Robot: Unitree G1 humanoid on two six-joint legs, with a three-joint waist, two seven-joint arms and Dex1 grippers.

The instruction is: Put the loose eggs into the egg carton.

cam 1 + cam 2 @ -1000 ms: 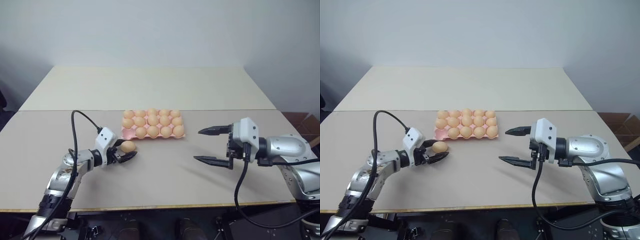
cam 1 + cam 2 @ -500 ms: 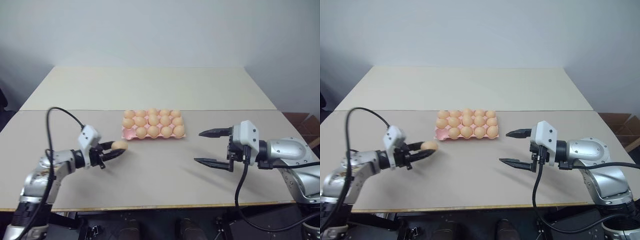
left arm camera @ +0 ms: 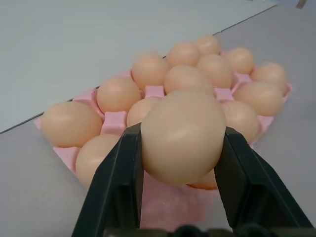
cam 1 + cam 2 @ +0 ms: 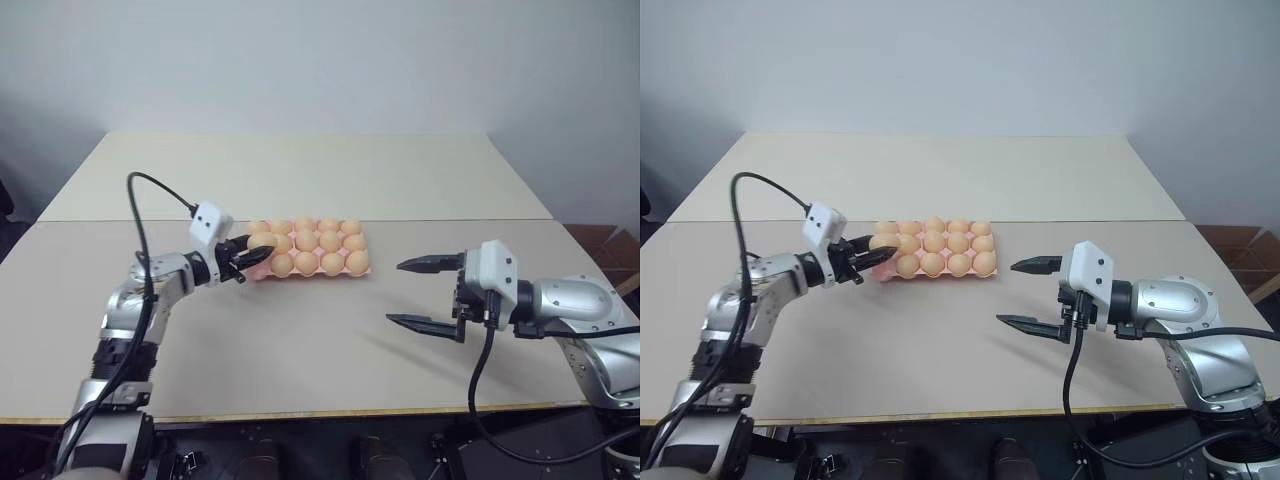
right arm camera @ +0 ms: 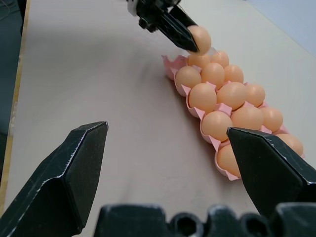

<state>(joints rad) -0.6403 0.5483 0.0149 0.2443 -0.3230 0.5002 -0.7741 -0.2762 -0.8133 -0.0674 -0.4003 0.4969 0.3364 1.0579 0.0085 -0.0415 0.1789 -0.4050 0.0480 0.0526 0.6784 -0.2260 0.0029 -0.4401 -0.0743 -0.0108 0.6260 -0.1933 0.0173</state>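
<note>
Because one cup at the near-left corner of the egg carton (image 4: 306, 249) looks unfilled, the left end effector (image 4: 252, 253) carries its clamped egg (image 4: 261, 242) just above it; the right end effector (image 4: 424, 294) waits spread wide above the tabletop (image 4: 300, 340).

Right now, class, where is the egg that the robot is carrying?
The smooth orange-tan egg sits gripped in the left pincer, above the pink moulded carton's left end.
</note>
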